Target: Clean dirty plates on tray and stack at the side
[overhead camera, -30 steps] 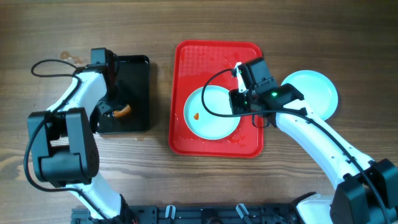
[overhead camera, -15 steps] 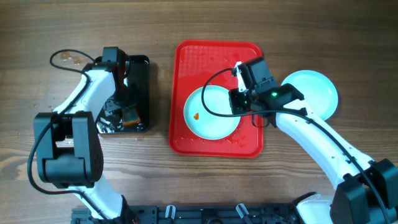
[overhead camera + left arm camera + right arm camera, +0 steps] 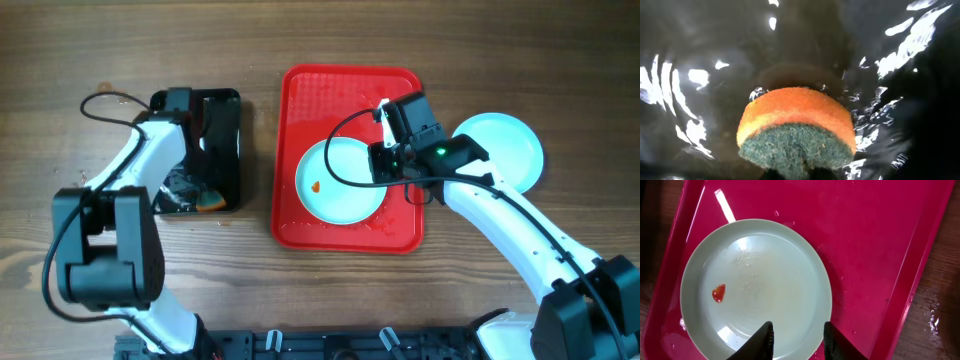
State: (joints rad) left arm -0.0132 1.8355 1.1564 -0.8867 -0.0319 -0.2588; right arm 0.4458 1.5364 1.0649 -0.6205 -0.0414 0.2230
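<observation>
On wooden table [image 3: 500, 50] | red tray [image 3: 330, 90] centre | black tray [image 3: 226, 150] left

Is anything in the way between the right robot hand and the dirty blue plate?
No, nothing visible. The right gripper hangs open right above the round pale-blue plate on the red plastic tray, and nothing shows between them.

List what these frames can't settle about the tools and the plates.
- Left tool: overhead, dark against the black tray; left wrist view, the sponge fills the bottom edge, grip unconfirmed.
- Side plate: overhead, the right arm covers its left edge; one plate or a stack, cannot tell.
</observation>
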